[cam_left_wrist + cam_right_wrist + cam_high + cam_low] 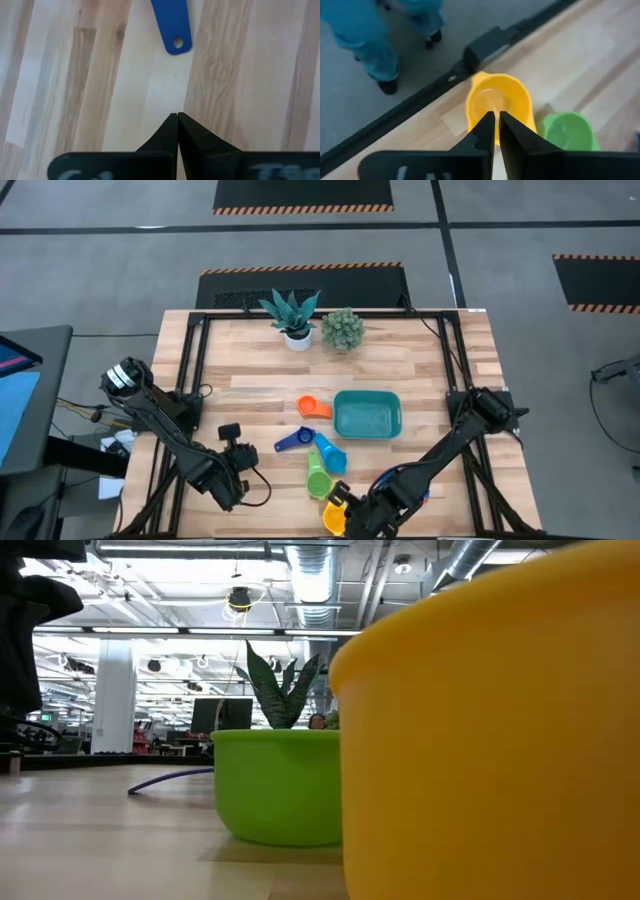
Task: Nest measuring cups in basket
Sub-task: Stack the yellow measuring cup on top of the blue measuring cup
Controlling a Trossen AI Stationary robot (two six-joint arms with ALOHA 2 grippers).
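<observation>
The right gripper [494, 122], its fingers nearly together with only a thin gap and not clearly holding anything, hangs over the yellow cup [333, 517], which sits well apart from the basket [367, 415], likely to grab it.

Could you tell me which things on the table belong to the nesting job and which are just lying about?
Job:
orange cup
dark blue cup
light blue cup
green cup
yellow cup
basket

Lying about:
spiky plant
bushy plant
</observation>
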